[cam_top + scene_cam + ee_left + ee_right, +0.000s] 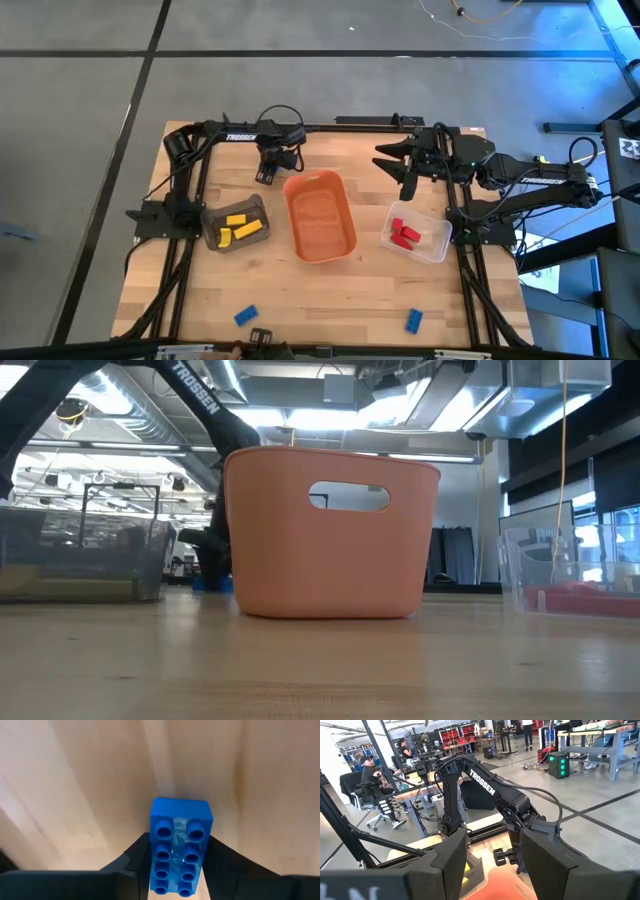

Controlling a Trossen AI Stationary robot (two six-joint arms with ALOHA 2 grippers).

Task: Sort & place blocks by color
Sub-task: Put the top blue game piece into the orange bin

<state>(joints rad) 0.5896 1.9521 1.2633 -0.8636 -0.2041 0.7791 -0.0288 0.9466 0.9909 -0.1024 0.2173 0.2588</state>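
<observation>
A blue block lies studs up on the wood at the far side of the table, left of the orange tub. My left gripper points down over it and is shut on it; in the high view the gripper hides the block. Yellow blocks lie in the dark bin, red blocks in the clear bin. Two more blue blocks lie near the front edge. My right gripper hangs high at the far right, level and open, with nothing between its fingers. My left gripper pinches the blue block by its two long sides between its two fingers, which come from above and lie across the block. The block sits flat on the table, studs up.
The orange tub stands mid-table, close to the right of my left gripper, and stands in the middle of the low view. The dark bin is at its left, the clear bin at its right. Bare wood lies along the near edge around the two loose blue blocks.
</observation>
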